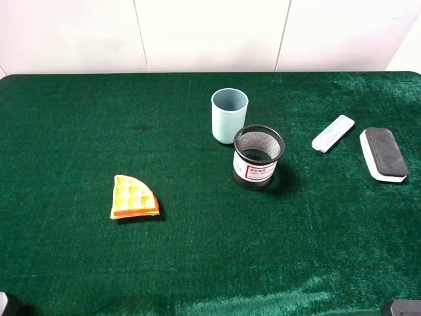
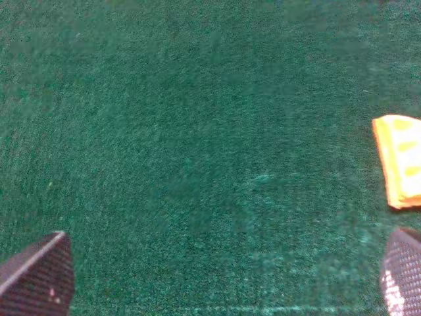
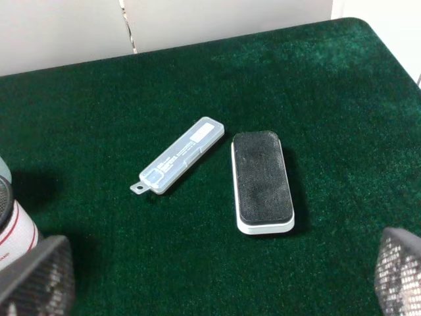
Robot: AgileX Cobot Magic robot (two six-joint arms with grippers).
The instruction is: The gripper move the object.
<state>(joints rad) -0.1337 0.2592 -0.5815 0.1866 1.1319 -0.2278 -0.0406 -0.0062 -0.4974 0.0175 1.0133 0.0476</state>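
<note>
The black wire-mesh pen cup (image 1: 258, 158) with a white label and red print stands upright near the middle of the green table, just in front and to the right of a light-blue plastic cup (image 1: 229, 115). A sliver of the pen cup shows at the edge of the right wrist view (image 3: 14, 227). My left gripper (image 2: 223, 283) is open and empty over bare cloth, far from the cup. My right gripper (image 3: 220, 276) is open and empty, high above the table's front right, apart from the cup. In the exterior view only a dark bit of the right arm (image 1: 402, 307) shows.
A yellow-orange waffle wedge (image 1: 134, 197) lies at the left, also showing in the left wrist view (image 2: 401, 161). A clear flat plastic case (image 1: 333, 133) (image 3: 177, 155) and a white-and-black board eraser (image 1: 383, 153) (image 3: 262, 181) lie at the right. A white wall runs behind the table.
</note>
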